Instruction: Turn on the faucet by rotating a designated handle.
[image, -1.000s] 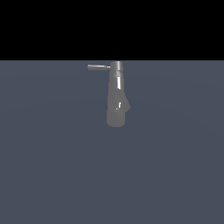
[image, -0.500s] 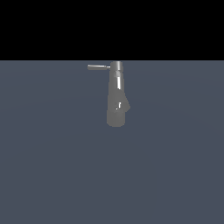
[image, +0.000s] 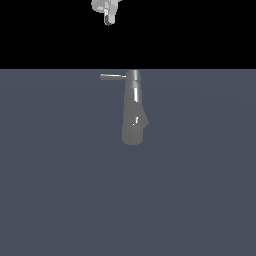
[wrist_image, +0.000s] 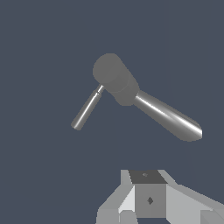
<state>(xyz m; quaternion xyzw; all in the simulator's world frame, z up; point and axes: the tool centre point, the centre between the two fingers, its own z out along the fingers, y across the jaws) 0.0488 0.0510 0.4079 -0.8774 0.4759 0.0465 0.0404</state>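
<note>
Faucet (image: 133, 112) sits upper centre of the exterior view on the flat slate-grey desk (image: 60, 200), glossy grey body with white highlights, narrow end up at the desk's far edge, widening down to a rounded stubby end. Handle (image: 113, 76) is a thin short rod sticking out from the narrow end toward the exterior view's left, roughly level, much slimmer than the body. Gripper (image: 107, 11) shows only partly at the top edge of that frame against the black background, pale grey, above the handle and well apart from it, nothing touching. Wrist view: faucet (wrist_image: 144, 103) runs diagonally across the centre, rounded matte cap toward upper left, shiny tapering part toward lower right; handle (wrist_image: 86, 108) branches off near the cap and angles down to the lower left. Gripper (wrist_image: 148, 199) body fills the bottom centre of the wrist frame, clear of faucet and handle. Fingers state: can't tell, tips point down but look too small in the exterior view; nothing visibly between them.
</note>
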